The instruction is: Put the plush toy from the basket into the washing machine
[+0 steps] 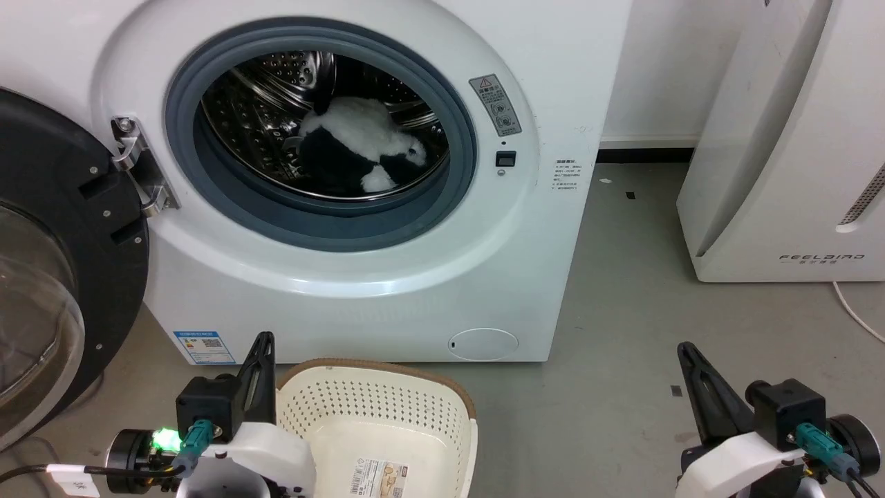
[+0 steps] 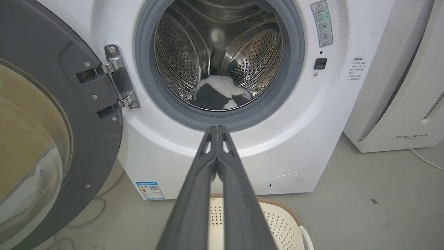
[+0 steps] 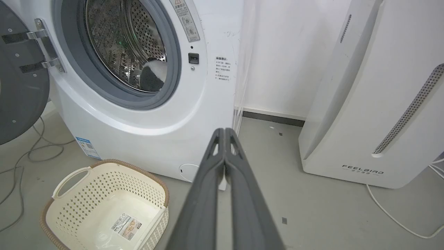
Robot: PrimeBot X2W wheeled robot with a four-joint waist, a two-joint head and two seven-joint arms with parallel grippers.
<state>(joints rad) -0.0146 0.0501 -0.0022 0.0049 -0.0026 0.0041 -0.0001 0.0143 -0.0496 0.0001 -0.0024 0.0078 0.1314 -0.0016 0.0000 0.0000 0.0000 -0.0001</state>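
Observation:
The black-and-white plush toy lies inside the steel drum of the washing machine, behind the grey gasket; it also shows low in the drum as the plush toy and partly as the plush toy. The cream basket stands on the floor before the machine with only a paper label on its floor; the basket looks the same from the right. My left gripper sits shut at the basket's left rim, seen as left gripper. My right gripper is shut over bare floor, seen as right gripper.
The black-framed glass door hangs open to the left on its hinge. A white FEELBIRD appliance stands at the right, with a white cable on the grey floor. Cables lie left of the machine.

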